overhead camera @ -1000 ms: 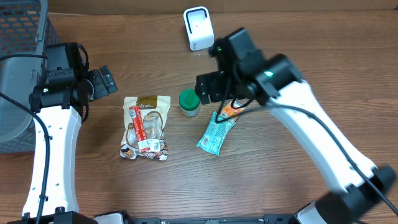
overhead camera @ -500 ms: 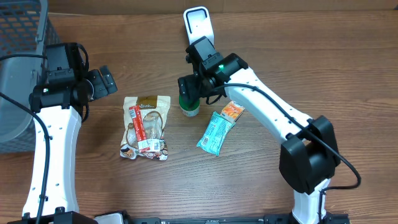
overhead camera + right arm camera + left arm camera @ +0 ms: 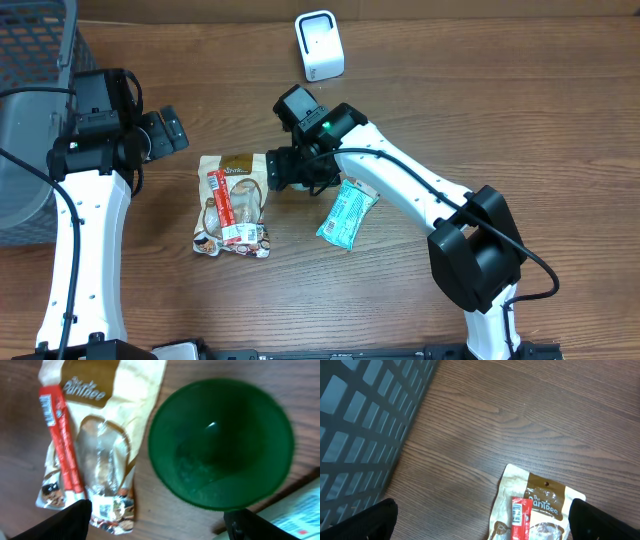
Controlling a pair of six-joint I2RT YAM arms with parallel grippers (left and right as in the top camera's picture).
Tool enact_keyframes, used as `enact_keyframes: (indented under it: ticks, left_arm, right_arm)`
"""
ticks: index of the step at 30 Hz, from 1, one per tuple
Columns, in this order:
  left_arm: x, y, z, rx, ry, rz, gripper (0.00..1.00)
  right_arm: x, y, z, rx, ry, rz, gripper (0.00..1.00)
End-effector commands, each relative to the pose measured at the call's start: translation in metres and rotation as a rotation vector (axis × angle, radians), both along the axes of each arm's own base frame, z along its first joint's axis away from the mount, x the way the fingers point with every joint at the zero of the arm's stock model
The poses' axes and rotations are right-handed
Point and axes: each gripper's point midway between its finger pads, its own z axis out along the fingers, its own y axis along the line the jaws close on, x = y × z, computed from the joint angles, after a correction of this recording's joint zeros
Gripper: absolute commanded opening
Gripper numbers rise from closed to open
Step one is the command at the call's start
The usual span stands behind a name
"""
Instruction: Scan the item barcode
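A jar with a green lid [image 3: 220,442] fills the right wrist view, standing on the wood just ahead of my right gripper [image 3: 160,527]. That gripper is open and its dark fingertips [image 3: 55,522] touch nothing. In the overhead view the right gripper [image 3: 285,170] hangs over the jar and hides it. A cream and brown snack pouch [image 3: 235,205] lies flat to its left with a red stick pack [image 3: 222,205] on top. The white scanner [image 3: 319,45] stands at the back. My left gripper [image 3: 165,132] is open and empty, back left of the pouch [image 3: 540,505].
A teal bar wrapper [image 3: 345,215] lies right of the jar, under the right forearm, with an orange packet partly hidden beside it. A grey mesh basket [image 3: 30,60] stands at the far left, close to the left arm [image 3: 85,190].
The right arm has swung left and towards the front, from beside the scanner to over the green-lidded jar. The left arm has stayed put.
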Motion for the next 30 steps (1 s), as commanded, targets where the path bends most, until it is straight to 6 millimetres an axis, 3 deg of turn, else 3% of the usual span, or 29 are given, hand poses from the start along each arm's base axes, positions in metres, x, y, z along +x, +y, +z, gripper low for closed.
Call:
enact_keyframes:
  ticks: [1, 3, 8, 13, 18, 24, 30]
  left_arm:
    - [0.002, 0.002, 0.008, 0.017, -0.019, -0.009, 1.00]
    - [0.002, 0.002, 0.008, 0.017, -0.019, -0.009, 1.00]
    - [0.002, 0.002, 0.008, 0.017, -0.019, -0.009, 1.00]
    - [0.002, 0.002, 0.008, 0.017, -0.019, -0.009, 1.00]
    - [0.002, 0.002, 0.008, 0.017, -0.019, -0.009, 1.00]
    - [0.002, 0.002, 0.008, 0.017, -0.019, -0.009, 1.00]
    - [0.002, 0.002, 0.008, 0.017, -0.019, -0.009, 1.00]
  right_arm:
    - [-0.004, 0.004, 0.004, 0.022, 0.015, 0.014, 0.82]
    - [0.005, -0.003, 0.016, 0.027, -0.023, 0.024, 0.73]
    - [0.024, -0.035, 0.042, 0.008, -0.067, -0.050, 0.73]
    - [0.050, -0.057, 0.038, -0.007, -0.108, -0.120, 0.78]
    - [0.067, -0.050, 0.033, 0.046, -0.168, -0.130, 0.77]
    - [0.047, -0.030, 0.030, 0.070, -0.132, -0.073, 0.80]
    - [0.035, -0.023, 0.023, 0.023, -0.143, -0.047, 0.82]
